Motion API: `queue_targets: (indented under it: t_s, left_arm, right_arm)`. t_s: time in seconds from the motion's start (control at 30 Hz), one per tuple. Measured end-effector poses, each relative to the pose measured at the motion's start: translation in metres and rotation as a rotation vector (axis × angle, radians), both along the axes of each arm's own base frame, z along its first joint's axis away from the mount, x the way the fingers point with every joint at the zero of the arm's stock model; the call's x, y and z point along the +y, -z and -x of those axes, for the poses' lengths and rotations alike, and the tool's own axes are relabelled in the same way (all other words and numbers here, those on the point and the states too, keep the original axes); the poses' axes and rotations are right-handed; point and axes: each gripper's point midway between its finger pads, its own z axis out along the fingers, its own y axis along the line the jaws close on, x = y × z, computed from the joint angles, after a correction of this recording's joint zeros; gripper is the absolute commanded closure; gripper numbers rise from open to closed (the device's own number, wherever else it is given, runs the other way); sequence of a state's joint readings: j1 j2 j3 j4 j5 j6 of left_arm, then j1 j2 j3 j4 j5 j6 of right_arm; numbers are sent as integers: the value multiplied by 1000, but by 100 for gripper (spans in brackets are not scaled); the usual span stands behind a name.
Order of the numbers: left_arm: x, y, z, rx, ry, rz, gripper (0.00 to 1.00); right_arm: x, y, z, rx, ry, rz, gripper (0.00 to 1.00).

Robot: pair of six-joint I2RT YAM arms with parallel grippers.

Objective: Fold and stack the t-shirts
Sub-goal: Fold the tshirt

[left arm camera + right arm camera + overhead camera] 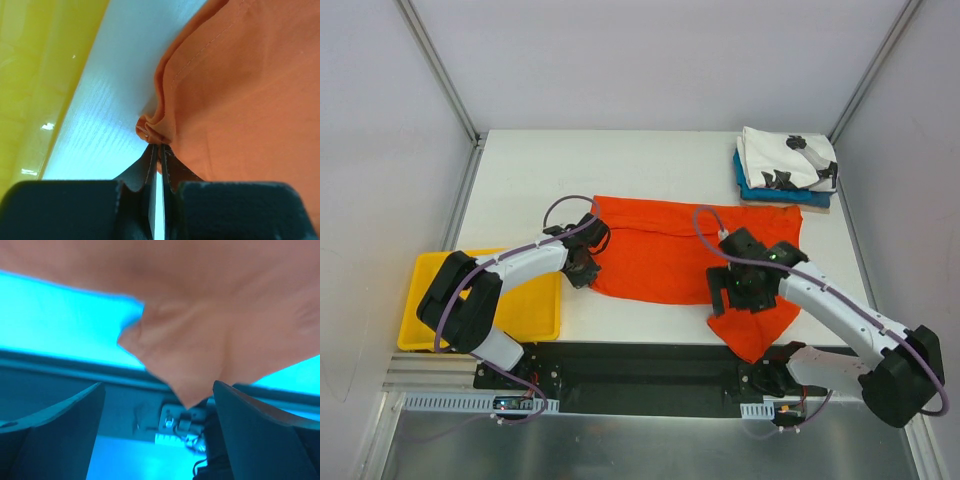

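Note:
The orange-red t-shirt (680,255) lies spread across the middle of the table, one corner hanging over the near edge (752,335). My left gripper (582,268) is shut on its bunched left edge (154,129). My right gripper (735,295) is open above the shirt's near right part; a pointed fold of the cloth (187,360) hangs between the fingers without being pinched. The white t-shirt with black marks (787,158) lies folded on the teal-blue t-shirt (782,195) at the far right corner.
A yellow plastic tray (535,310) sits at the near left edge, beside my left arm; it also shows in the left wrist view (40,75). The arm bases and a black rail (640,375) run along the near edge.

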State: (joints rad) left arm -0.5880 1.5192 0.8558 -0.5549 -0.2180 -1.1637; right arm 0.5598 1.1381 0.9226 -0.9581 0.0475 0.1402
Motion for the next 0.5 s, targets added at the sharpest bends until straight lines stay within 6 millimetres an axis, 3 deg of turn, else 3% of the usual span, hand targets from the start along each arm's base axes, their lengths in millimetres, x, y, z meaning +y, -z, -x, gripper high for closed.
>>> queue_targets:
  t_s: [0.1,0.2,0.3,0.5]
  left_arm:
    - [0,0,0,1,7,-2,100]
    - [0,0,0,1,17,-4,100]
    - [1,0,1,2,25,-6,100]
    - [1,0,1,1,28,-7,100]
  right_arm:
    - [3,27,52,128,-59,58,19]
    - [-3,44,79,200,-47,109,25]
    - [-11,57,95,246,-12,145,30]
    - [-8,77,104,303,17,171,40]
